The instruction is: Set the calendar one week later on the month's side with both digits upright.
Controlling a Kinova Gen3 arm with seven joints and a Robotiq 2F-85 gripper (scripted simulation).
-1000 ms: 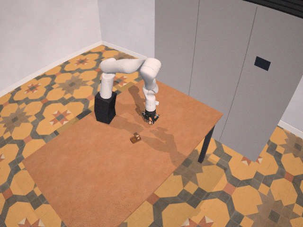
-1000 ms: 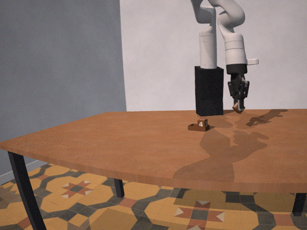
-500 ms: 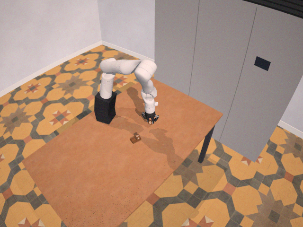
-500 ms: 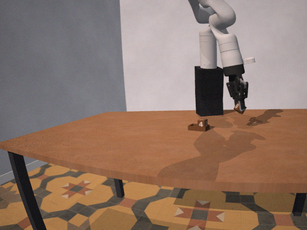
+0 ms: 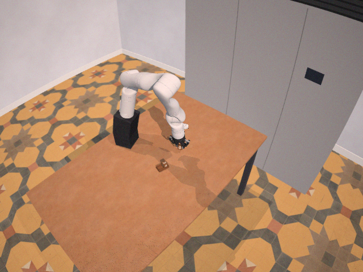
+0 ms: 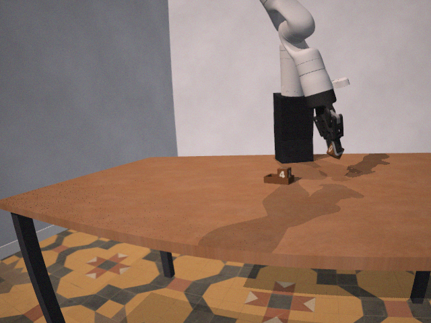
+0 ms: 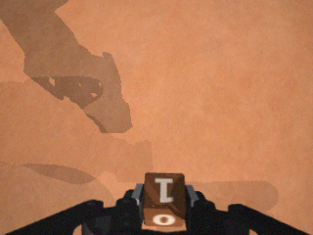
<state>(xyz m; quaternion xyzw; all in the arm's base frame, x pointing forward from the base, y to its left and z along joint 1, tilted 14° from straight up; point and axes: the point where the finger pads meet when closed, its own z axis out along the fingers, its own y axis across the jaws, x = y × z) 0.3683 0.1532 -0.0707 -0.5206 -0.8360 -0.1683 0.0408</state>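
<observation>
Cube [image 5: 180, 147] [image 6: 333, 151] [image 7: 164, 197] in the air, pinched between the two fingertips of the tool [image 5: 179, 146] [image 6: 335, 149] [image 7: 163, 196], well off the tabletop [image 5: 123, 199] [image 6: 167, 204] [image 7: 220, 108]. It is brown, with a white 1 on one face and a 0 on the face next to it. In the exterior view it hangs tilted, an edge lower than its faces.

The tray [image 5: 161, 168] [image 6: 272, 180] lies flat on the tabletop, nearer the middle than the tool. The other cube [image 5: 164, 163] [image 6: 283, 172] stands upright in one end of it, a 4 showing to the exterior camera; the other end is free. The tray's long axis runs roughly left to right in that view, and the 4 looks out across one long side. Whether that is the month's side I cannot tell.

The held cube should be light and stiff, probably wooden, not fragile, though smooth faces could let it pivot in the pinch. Opposite side faces, squarely gripped, are the right hold. It likely needs turning level, its wanted digit upright, before going down into the free end without nudging its neighbour.
</observation>
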